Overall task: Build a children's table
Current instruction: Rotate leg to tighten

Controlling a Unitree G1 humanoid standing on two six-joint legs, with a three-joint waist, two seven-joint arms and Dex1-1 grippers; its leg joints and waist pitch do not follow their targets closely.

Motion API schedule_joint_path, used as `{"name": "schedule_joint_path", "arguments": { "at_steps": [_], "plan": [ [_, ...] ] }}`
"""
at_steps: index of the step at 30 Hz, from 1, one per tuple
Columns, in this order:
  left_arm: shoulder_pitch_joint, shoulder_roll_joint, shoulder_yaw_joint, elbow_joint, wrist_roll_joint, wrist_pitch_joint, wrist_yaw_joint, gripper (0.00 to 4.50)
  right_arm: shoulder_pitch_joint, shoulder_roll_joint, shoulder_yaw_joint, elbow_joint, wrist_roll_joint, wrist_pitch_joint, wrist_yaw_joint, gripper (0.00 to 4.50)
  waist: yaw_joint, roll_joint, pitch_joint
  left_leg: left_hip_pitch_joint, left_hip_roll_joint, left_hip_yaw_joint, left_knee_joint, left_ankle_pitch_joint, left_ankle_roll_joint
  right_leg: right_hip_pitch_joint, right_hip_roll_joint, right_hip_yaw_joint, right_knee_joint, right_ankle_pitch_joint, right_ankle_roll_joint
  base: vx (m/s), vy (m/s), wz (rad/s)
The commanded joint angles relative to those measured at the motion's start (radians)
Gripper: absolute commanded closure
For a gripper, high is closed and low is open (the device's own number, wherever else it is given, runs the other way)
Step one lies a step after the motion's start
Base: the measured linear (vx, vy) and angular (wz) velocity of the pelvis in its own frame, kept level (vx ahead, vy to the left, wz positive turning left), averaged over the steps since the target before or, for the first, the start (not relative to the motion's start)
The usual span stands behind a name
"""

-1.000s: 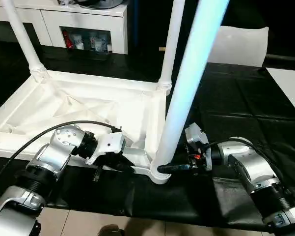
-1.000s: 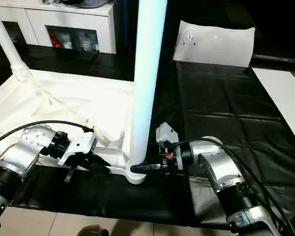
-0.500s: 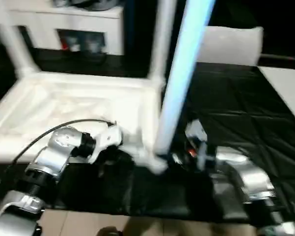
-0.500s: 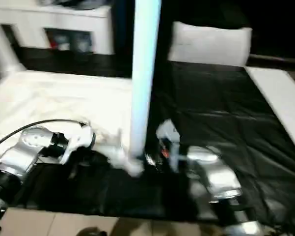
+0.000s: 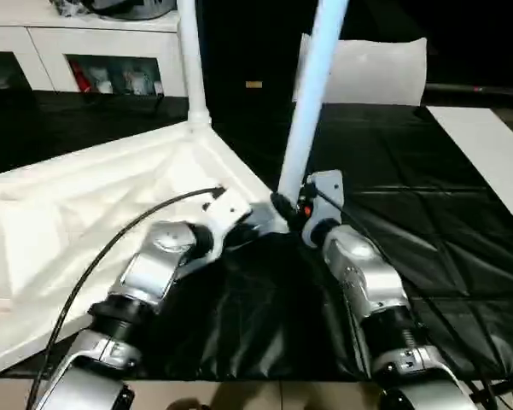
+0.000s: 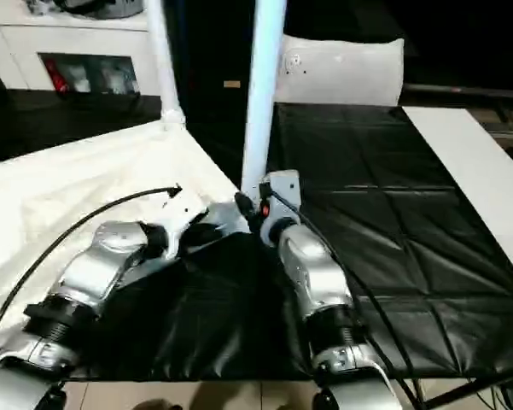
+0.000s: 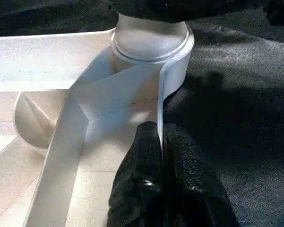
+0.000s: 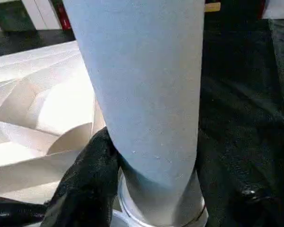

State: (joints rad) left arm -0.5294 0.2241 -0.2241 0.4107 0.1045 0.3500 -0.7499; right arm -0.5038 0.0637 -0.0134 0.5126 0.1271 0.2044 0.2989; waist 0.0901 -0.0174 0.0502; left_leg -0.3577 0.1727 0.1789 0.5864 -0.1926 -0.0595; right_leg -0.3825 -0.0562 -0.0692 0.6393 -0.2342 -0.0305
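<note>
Lay upside down on the black-covered work table [image 5: 461, 256], ribbed underside up: the children's table [image 5: 60, 231], toward the left side and reaching the near edge, one corner turned toward the middle of that near edge. Rose from that corner's round socket [image 7: 151, 42]: a long white leg [image 5: 311, 94], upright with a slight lean. Stood a second leg [image 5: 190, 64] in the corner socket farther back. Met at the near corner: both silver forearms. Clamped on the thin rim wall [image 7: 161, 113] of the top just beside the socket: left gripper [image 7: 161, 142], its two black fingers [image 7: 144, 156] pressed almost together with only that white wall between them, one pad inside the rim and one outside over the black cover. Reached the foot of the near leg: right gripper [image 5: 283, 209], jaws standing about half spread, set on either side of the tube just above the socket. Touched the leg's side low down: one black finger [image 8: 92, 175]; lay the other mostly hidden at the opposite side, contact there not clear. Stood beyond the far edge: a white cabinet with glass doors [image 5: 102, 51]. Lay at the far right of the work table: a white sheet [image 5: 376, 73] and a pale board [image 5: 486, 162].
</note>
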Motion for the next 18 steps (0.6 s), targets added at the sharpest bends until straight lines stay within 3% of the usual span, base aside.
{"name": "schedule_joint_path", "arguments": {
  "at_steps": [1, 5, 6, 7, 9, 11, 14, 15, 18],
  "plan": [
    [-0.031, -0.023, 0.008, -0.009, -0.005, -0.026, 0.058, 4.5, 0.029, 0.035, 0.036, 0.024, 0.019, 0.014, 0.024, 1.75, 0.004, 0.004, -0.056, 0.003, 0.063, -0.027, -0.067, -0.101, 0.031, 0.045, -0.106, 0.068, -0.084, -0.025, -0.189, 0.0, 0.0, 0.0],
    [-0.023, 0.026, -0.007, -0.006, -0.011, -0.056, -0.025, 4.5, 0.077, -0.034, 0.011, -0.047, 0.05, -0.034, 0.118, 1.31, 0.004, 0.008, -0.053, 0.004, 0.066, -0.031, -0.073, -0.152, 0.024, 0.047, -0.106, 0.066, -0.091, -0.094, -0.179, 0.0, 0.0, 0.0],
    [-0.023, 0.036, -0.01, -0.004, -0.013, -0.061, -0.041, 4.5, 0.085, -0.05, 0.01, -0.062, 0.058, -0.038, 0.142, 1.22, 0.005, 0.013, -0.053, 0.005, 0.067, -0.03, -0.072, -0.154, 0.025, 0.046, -0.106, 0.068, -0.091, -0.088, -0.179, 0.0, 0.0, 0.0],
    [-0.022, 0.051, -0.015, -0.001, -0.014, -0.071, -0.064, 4.5, 0.095, -0.071, 0.007, -0.083, 0.067, -0.04, 0.173, 1.17, 0.004, 0.009, -0.052, 0.003, 0.066, -0.03, -0.073, -0.152, 0.028, 0.049, -0.105, 0.067, -0.092, -0.085, -0.177, 0.0, 0.0, 0.0],
    [-0.022, 0.066, -0.021, 0.002, -0.016, -0.089, -0.09, 4.5, 0.104, -0.093, 0.005, -0.1, 0.077, -0.041, 0.203, 1.09, 0.006, 0.008, -0.056, 0.0, 0.064, -0.029, -0.067, -0.115, 0.043, 0.051, -0.107, 0.068, -0.086, -0.033, -0.182, 0.0, 0.0, 0.0],
    [-0.02, 0.113, -0.038, 0.008, -0.027, -0.139, -0.184, 4.5, 0.129, -0.174, 0.009, -0.143, 0.091, -0.053, 0.32, 0.8, 0.011, 0.009, -0.061, -0.002, 0.063, -0.028, -0.061, -0.077, 0.06, 0.054, -0.106, 0.066, -0.079, 0.023, -0.191, 0.0, 0.0, 0.0],
    [-0.019, 0.157, -0.058, 0.015, -0.033, -0.185, -0.272, 4.5, 0.148, -0.248, 0.021, -0.171, 0.104, -0.06, 0.431, 0.77, 0.011, 0.012, -0.062, -0.003, 0.063, -0.027, -0.057, -0.038, 0.084, 0.049, -0.1, 0.062, -0.068, 0.127, -0.217, 0.0, 0.0, 0.0],
    [-0.02, 0.163, -0.062, 0.017, -0.033, -0.193, -0.283, 4.5, 0.151, -0.257, 0.024, -0.175, 0.106, -0.061, 0.445, 0.53, 0.014, 0.01, -0.062, -0.005, 0.063, -0.028, -0.056, -0.052, 0.092, 0.055, -0.103, 0.061, -0.07, 0.123, -0.216, 0.0, 0.0, 0.0],
    [-0.028, 0.215, -0.09, 0.044, -0.031, -0.265, -0.376, 4.5, 0.164, -0.34, 0.045, -0.197, 0.118, -0.072, 0.57, 0.35, 0.019, 0.01, -0.058, -0.003, 0.064, -0.027, -0.058, -0.09, 0.092, 0.053, -0.103, 0.061, -0.077, 0.062, -0.219, 0.0, 0.0, 0.0]
  ]
}}
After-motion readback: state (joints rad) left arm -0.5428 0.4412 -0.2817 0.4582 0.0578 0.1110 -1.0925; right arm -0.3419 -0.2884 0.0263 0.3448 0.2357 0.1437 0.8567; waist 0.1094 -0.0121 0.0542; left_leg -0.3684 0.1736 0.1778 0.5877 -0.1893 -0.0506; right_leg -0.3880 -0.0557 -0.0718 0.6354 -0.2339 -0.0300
